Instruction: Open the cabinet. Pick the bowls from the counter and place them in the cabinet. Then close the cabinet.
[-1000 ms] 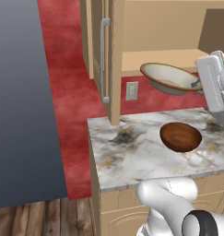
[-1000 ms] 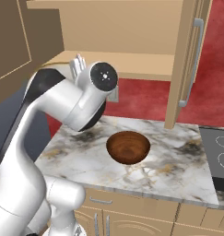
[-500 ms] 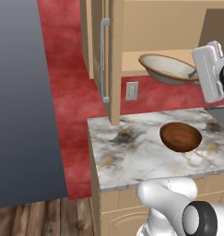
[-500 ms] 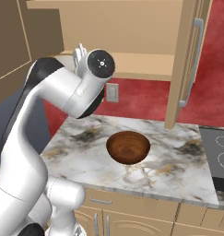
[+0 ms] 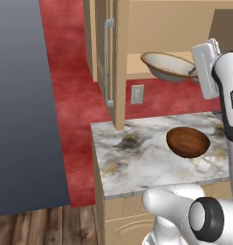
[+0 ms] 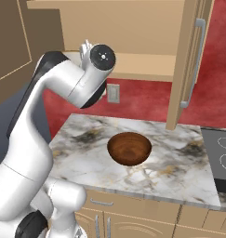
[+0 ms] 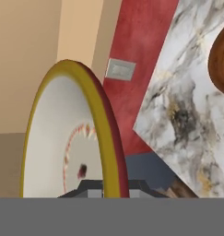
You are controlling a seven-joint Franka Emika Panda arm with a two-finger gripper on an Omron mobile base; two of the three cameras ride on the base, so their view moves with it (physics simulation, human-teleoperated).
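Arm raised before the open cabinet (image 5: pixel 151 28), wrist level with the shelf; the brown bowl (image 5: pixel 187 142) sits on the counter (image 5: pixel 137 158) below. The gripper (image 5: pixel 193 72) is pinched on the rim of the cream bowl (image 5: pixel 167 66), held tilted at the shelf edge. Fingertips show on both sides of that rim in the hand view, and the arm covers bowl and gripper in the right base view.

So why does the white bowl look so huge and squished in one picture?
In the hand view the white bowl sits right at the lens, seen edge-on, so it looms; in the left base view it looks normal. The brown bowl shines softly in the right base view. Nothing is blurred.
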